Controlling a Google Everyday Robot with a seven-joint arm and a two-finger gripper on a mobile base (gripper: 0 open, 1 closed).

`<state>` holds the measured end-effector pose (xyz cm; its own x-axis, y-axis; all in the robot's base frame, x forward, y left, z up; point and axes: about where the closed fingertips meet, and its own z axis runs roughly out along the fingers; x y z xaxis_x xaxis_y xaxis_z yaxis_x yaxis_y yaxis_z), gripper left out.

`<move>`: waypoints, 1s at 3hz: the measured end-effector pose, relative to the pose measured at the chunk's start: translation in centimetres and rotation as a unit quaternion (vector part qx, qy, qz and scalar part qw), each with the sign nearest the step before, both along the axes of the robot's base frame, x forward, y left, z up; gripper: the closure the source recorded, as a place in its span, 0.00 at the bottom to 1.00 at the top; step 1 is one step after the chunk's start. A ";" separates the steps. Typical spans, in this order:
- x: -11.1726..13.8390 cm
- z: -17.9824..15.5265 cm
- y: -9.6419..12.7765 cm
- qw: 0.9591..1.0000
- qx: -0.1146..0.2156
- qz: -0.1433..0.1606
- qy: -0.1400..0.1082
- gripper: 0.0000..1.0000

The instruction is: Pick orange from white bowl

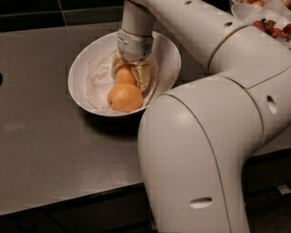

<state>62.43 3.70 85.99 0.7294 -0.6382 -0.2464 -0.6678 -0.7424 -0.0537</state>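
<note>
Gripper (130, 76) first: it is down inside the white bowl (75, 84), pointing straight down from the wrist, with its two pale fingers (144, 76) on either side of the orange (125, 75), and they are still closing, not yet pinching the fruit. Largest in view is the robot's white arm (200, 150), whose bulky near segment fills the lower right and whose upper links reach across from the right to the bowl. Beneath everything runs the dark grey counter (45, 136), and the white bowl sits on it toward the back, left of the arm. A crinkled paper liner (97, 77) covers the bowl's inside. At the top right corner, well apart, stands a smaller bowl (248, 11) holding red fruit (273, 25), which has no part in this. Inside the white bowl, a larger, paler fruit (123, 97) rests at the near side, touching or just in front of the orange, and the gripper is not on it. The orange itself is low in the bowl, seemingly resting on the liner. Judged from this, the reach and the choice of the right fruit are done and the grasp is not yet made; what is left is to finish closing and the lift, carrying the orange up over the rim without dragging the liner or nudging the paler fruit beside it.
</note>
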 end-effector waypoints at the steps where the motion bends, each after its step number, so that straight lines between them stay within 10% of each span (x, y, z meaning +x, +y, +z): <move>1: 0.0 0.0 0.0 1.000 0.000 0.000 0.000 0.56; 3: 0.7 0.5 0.4 0.999 0.021 -0.011 -0.025 0.99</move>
<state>63.17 4.07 86.49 0.7272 -0.6443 -0.2369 -0.6799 -0.7236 -0.1191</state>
